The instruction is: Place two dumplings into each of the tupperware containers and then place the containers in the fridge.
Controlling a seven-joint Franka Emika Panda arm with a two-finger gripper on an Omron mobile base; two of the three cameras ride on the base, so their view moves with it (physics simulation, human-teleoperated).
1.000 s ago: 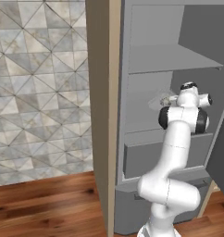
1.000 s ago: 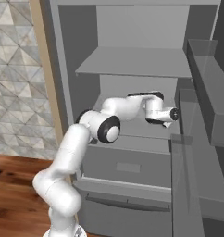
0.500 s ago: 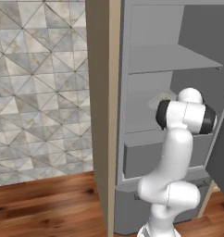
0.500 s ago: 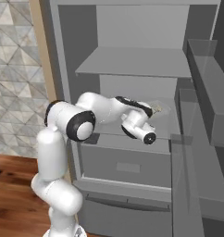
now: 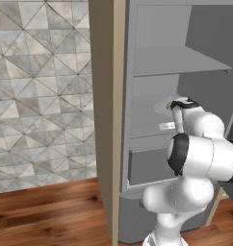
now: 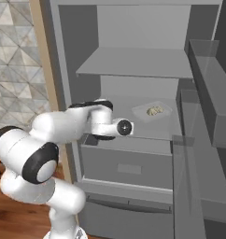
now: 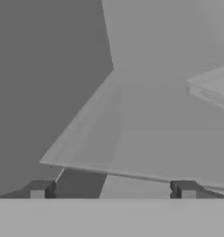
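Observation:
The fridge (image 6: 133, 63) stands open in front of me. On its middle shelf, toward the right, rests one of the tupperware containers (image 6: 152, 111), a pale shallow tray holding dumplings (image 6: 155, 110). In the hand view my gripper (image 7: 112, 190) is open, its fingertips (image 7: 40, 190) wide apart with nothing between them. It looks across the bare left part of that shelf, and the container's corner (image 7: 211, 88) shows at the right edge, apart from the fingers. My arm is folded in front of the shelf's left half. In the left base view the container (image 5: 167, 105) peeks out behind my arm.
An upper shelf (image 6: 133, 65) hangs above the container, and a closed drawer (image 6: 126, 165) sits below the middle shelf. Door bins (image 6: 213, 84) jut out at the right. A tan side panel (image 5: 106, 120) borders the fridge on the left, with tiled wall (image 5: 41, 86) and wooden floor beyond.
My arm has pulled back from the right of the middle shelf and folded toward the left. The container stays where it was on the shelf.

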